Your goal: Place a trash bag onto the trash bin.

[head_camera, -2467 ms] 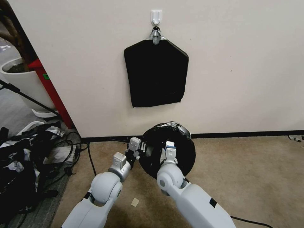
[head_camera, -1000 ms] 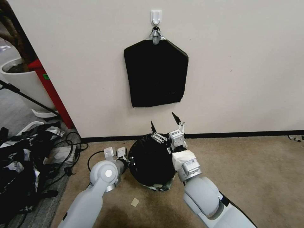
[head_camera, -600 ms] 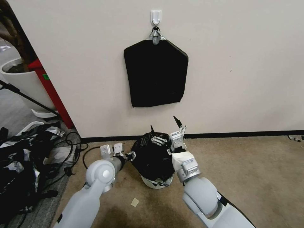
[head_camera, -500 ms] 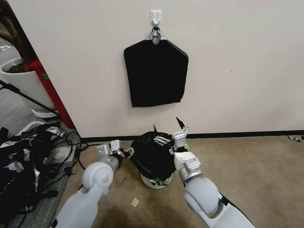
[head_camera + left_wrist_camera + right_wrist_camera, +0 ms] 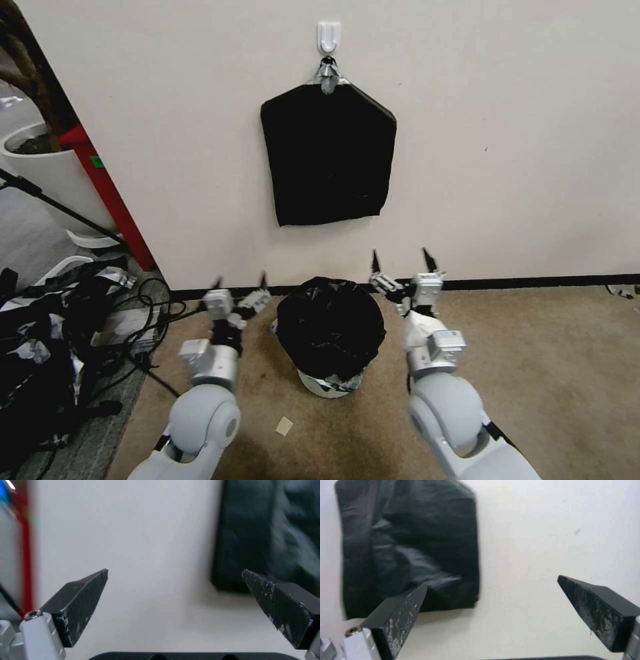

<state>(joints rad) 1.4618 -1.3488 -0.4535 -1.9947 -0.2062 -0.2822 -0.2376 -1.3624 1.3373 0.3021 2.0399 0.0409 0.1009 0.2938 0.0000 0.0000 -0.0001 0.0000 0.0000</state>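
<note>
The trash bag (image 5: 330,327) is draped over the trash bin (image 5: 327,385), which stands on the carpet (image 5: 533,373) against the wall (image 5: 500,133), at about 6 o'clock from the flat pack of black bags (image 5: 327,157) hanging on the hook (image 5: 329,35). The black plastic covers the mouth and most of the wall of the bin, and only a cream strip of the base shows under the crinkled hem. Judging from this, the main work looks done: the bag sits on the bin and nothing holds it. What may be left is small, perhaps tucking the hem evenly, since the plastic hangs ragged at the lower edge; whether the bag is pushed down inside cannot be told from above. The left gripper (image 5: 239,285) hovers at about 9 o'clock of the bin, just beside it and apart from the plastic, its dark fingertips (image 5: 78,600) spread wide with nothing between them but the bare wall behind. The right gripper (image 5: 401,260) hovers at about 2 o'clock of the bin, near the skirting, likewise spread wide and empty, pointing up toward the hanging pack. Neither pincer touches the bag or the bin.
</note>
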